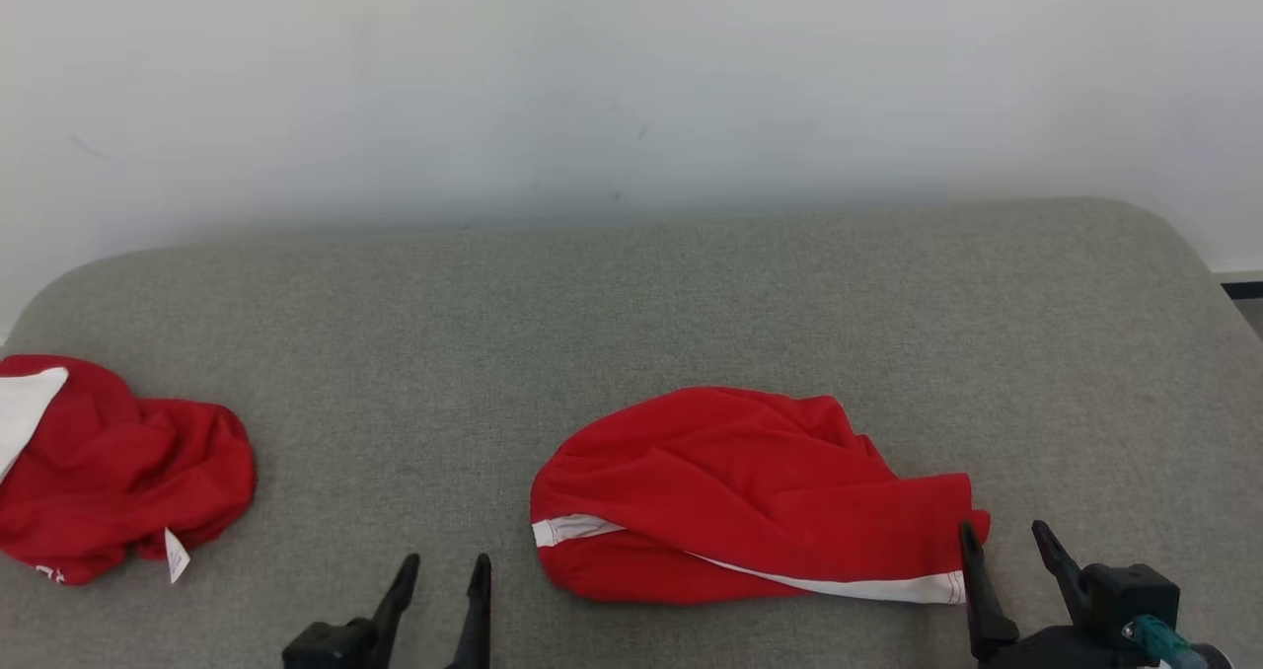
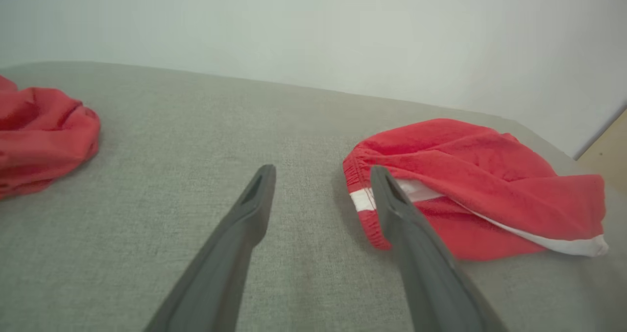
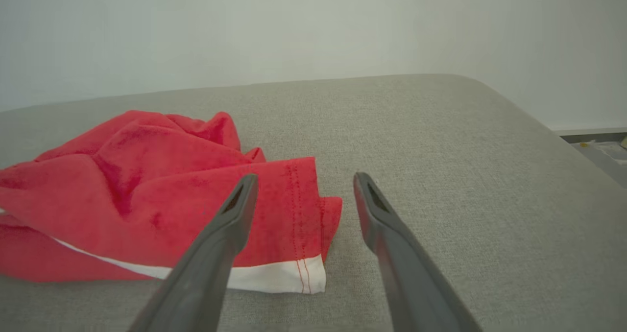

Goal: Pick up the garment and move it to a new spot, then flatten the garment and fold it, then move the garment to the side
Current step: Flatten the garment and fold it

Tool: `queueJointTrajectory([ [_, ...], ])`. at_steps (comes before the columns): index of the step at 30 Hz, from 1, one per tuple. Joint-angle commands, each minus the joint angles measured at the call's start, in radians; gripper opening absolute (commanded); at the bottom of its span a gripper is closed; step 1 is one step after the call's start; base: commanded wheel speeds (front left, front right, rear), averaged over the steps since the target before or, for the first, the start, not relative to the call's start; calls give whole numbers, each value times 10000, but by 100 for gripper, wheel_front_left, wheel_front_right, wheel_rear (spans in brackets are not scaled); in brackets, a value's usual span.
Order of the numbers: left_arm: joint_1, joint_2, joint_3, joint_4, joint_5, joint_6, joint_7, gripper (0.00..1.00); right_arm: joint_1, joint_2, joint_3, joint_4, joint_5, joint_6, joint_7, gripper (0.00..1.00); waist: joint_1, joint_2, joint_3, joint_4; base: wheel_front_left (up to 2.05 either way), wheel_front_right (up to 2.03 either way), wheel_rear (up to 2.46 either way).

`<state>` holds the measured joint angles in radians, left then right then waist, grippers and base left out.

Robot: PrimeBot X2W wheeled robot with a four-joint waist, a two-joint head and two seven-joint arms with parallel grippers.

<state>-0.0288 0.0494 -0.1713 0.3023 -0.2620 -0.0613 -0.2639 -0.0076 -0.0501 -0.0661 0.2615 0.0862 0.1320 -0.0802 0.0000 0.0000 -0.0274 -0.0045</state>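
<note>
**Pick-up not yet begun: both grippers open at the ends of the garment**

The garment (image 1: 730, 491) lies in a loose heap on the grey padded surface (image 1: 691, 304), near the front edge and a little right of centre in the head view. It has not been lifted, so by the look of things the first step, picking it up to move it, is the one in hand.

The left gripper (image 1: 446, 562) sits just beside the garment's left end, its jaws spread wide and holding nothing. The right gripper (image 1: 1004, 531) is at the right end, its jaws also apart and empty. One finger overlaps the hem corner in the head view, but whether it touches the cloth cannot be told.

The garment's long axis runs left to right across the surface, dipping slightly toward the robot at the right. A gathered edge is at the left end and a stitched hem at the right, and a white stripe (image 1: 849, 585) runs along the near side.

The next move probably calls for each gripper to close on its own end of the cloth. A second red heap (image 1: 118, 472) lies well apart at the far left.
</note>
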Motion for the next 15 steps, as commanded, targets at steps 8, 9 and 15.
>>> queueJointTrajectory([
  [8,-1923,28,-1393,2787,-1003,233,54,100,-584,-4,220,451,199,-26,858,100,0,0,1029,-642,0,0,0],
  [9,-2125,25,-1480,2959,-1136,279,42,100,-656,-4,265,525,234,-26,855,100,0,0,1099,-691,0,0,0],
  [15,-2739,25,-1802,3726,-1654,373,-8,100,-893,-4,624,1061,619,-26,786,100,0,0,1378,-873,0,0,0],
])
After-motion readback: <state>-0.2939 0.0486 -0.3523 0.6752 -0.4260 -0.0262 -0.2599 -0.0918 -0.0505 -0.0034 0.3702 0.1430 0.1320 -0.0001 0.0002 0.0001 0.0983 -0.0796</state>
